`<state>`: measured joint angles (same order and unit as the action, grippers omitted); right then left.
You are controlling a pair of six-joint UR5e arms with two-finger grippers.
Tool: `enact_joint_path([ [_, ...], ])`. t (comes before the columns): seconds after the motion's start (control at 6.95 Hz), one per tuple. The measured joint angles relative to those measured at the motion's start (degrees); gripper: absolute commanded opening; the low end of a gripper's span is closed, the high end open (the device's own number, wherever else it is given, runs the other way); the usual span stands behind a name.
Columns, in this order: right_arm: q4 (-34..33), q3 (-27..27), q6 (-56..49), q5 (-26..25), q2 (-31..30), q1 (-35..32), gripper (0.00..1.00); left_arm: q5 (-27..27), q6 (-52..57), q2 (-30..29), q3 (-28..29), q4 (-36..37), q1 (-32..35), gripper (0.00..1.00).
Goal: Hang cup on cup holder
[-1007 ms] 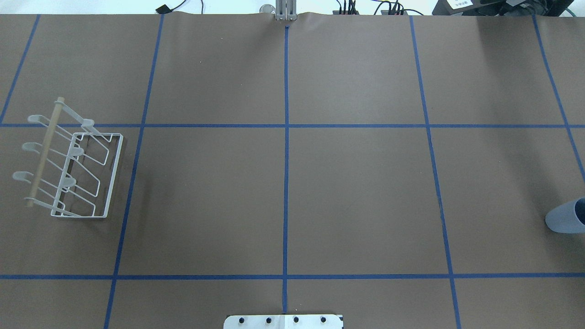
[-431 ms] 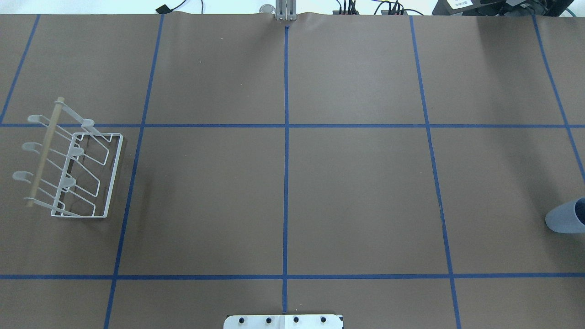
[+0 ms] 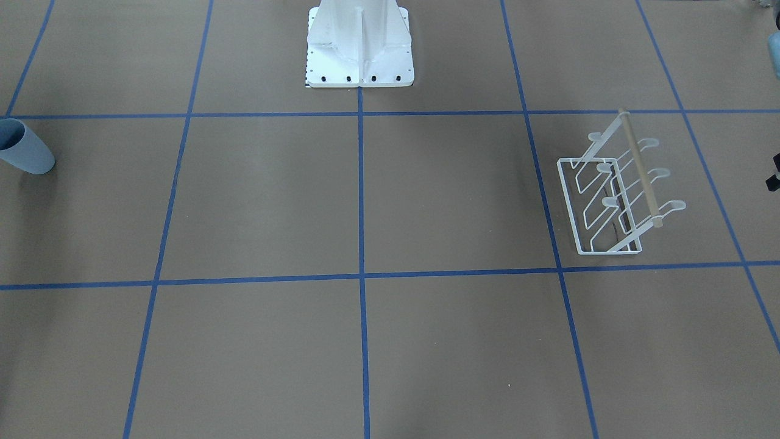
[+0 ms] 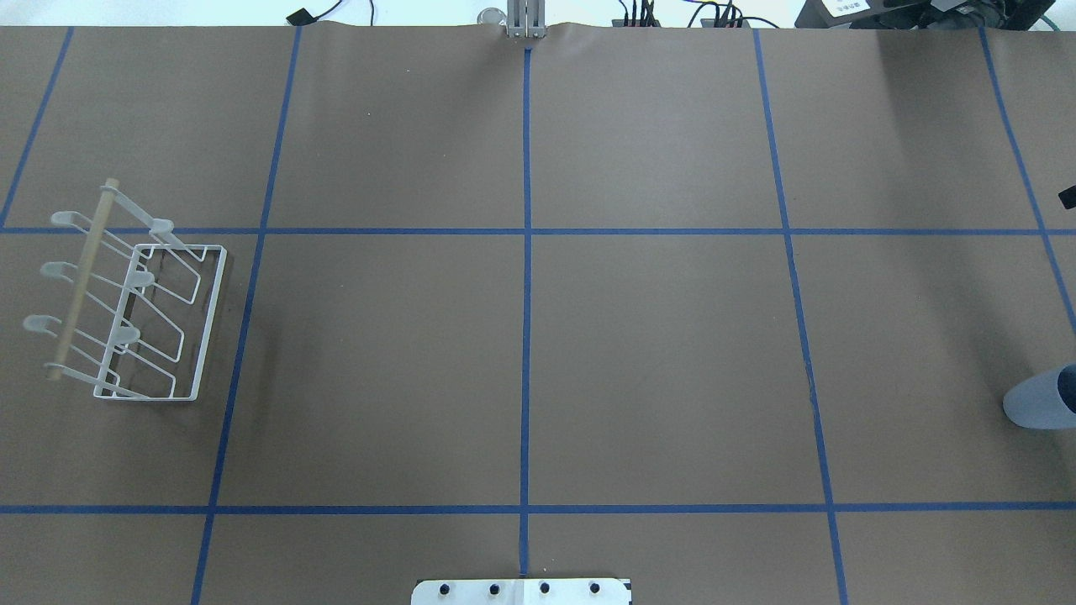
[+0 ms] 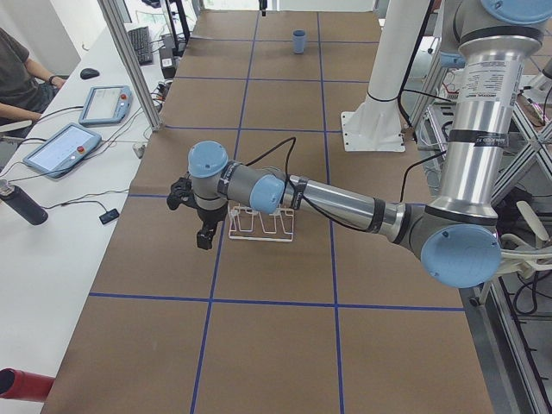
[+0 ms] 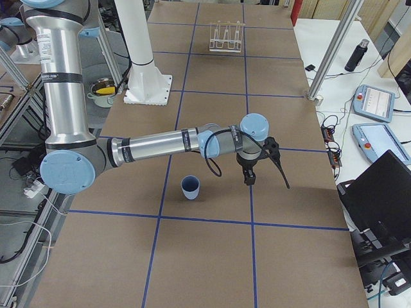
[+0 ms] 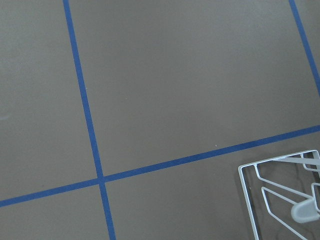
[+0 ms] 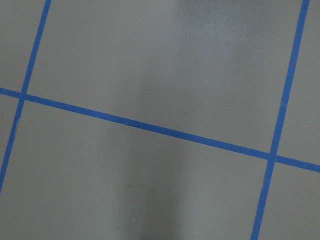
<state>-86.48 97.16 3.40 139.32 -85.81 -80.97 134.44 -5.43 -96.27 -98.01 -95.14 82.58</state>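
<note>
The pale blue cup (image 4: 1038,402) stands upright, mouth up, at the table's right end; it also shows in the front view (image 3: 24,152) and the right side view (image 6: 190,187). The white wire cup holder (image 4: 143,319) with its wooden rod stands at the left end, with no cup on it (image 3: 609,201). My left gripper (image 5: 200,235) hovers just beyond the holder's outer end. My right gripper (image 6: 244,169) hovers beside the cup, apart from it. Both show in the side views, and they are open.
The robot's white base plate (image 4: 521,591) is at the near middle edge. A corner of the holder shows in the left wrist view (image 7: 285,195). A side bench holds tablets (image 5: 65,147) and a bottle (image 5: 21,205); a laptop (image 6: 379,205) sits beyond the far edge, near the right end.
A black tip of my right gripper has come into the overhead view at its right edge. The cup and the holder have not moved.
</note>
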Motion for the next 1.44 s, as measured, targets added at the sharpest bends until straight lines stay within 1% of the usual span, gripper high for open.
enact_joint_path([
  [0.29,0.10,-0.33,0.48,0.47,0.22,0.35,1.00,0.03,0.04,0.38,-0.01,-0.06,0.03,0.98],
  [0.72,0.10,-0.15,0.61,4.98,-0.26,0.82,1.00,0.05,-0.04,0.79,0.05,-0.13,0.03,0.98],
  [0.86,1.16,0.92,0.36,5.10,-1.78,1.47,1.00,0.11,-0.18,0.96,-0.10,-0.15,0.03,0.98],
  [1.01,4.13,2.43,0.30,3.42,-4.90,2.46,1.00,0.17,-0.97,1.23,-0.49,-0.22,0.02,0.98],
  [1.15,8.24,3.62,0.30,1.59,-9.34,3.16,1.00,0.22,-2.41,1.44,-1.15,-0.27,-0.02,0.98],
  [1.44,19.19,4.34,0.17,-1.37,-18.48,5.20,1.00,0.23,-3.92,2.31,-2.61,-0.31,-0.05,0.98],
])
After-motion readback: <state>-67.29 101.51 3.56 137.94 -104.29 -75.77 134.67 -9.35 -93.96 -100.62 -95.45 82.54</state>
